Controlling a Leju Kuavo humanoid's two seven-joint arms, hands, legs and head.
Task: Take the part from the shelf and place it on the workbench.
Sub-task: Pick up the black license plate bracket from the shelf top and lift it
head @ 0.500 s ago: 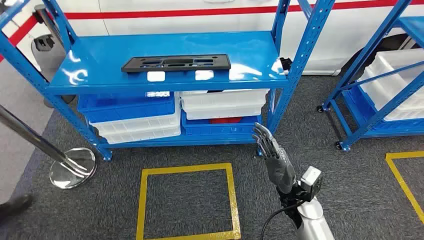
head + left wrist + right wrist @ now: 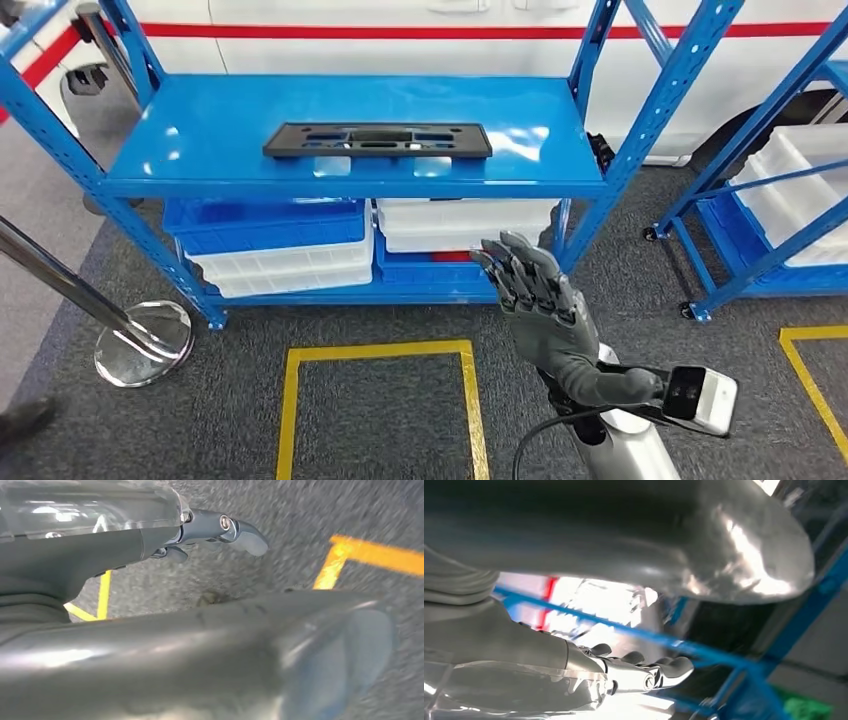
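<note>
- Head view shows you the right hand (image 2: 535, 300) raised, fingers spread, holding nothing, in front of the blue shelf (image 2: 200, 175).
- Your left hand (image 2: 215, 530) hangs over the carpet, fingers loosely extended, empty.
- You find the black part (image 2: 378, 140) lying flat on the shelf's top level.

An industrial workshop or factory floor. Marked by a blue steel shelf rack (image 2: 355, 135) on grey carpet-like flooring (image 2: 620, 290). Under its top shelf, stacked white and blue plastic bins (image 2: 290, 245). Right of the rack, a second blue rack on castors (image 2: 760, 200) loaded with white bins. In front of the rack, yellow taped squares (image 2: 375, 352) on the floor. Left of the rack, a chrome barrier post with round base (image 2: 140, 340). Behind the rack, a white vehicle with a red stripe (image 2: 400, 30).
</note>
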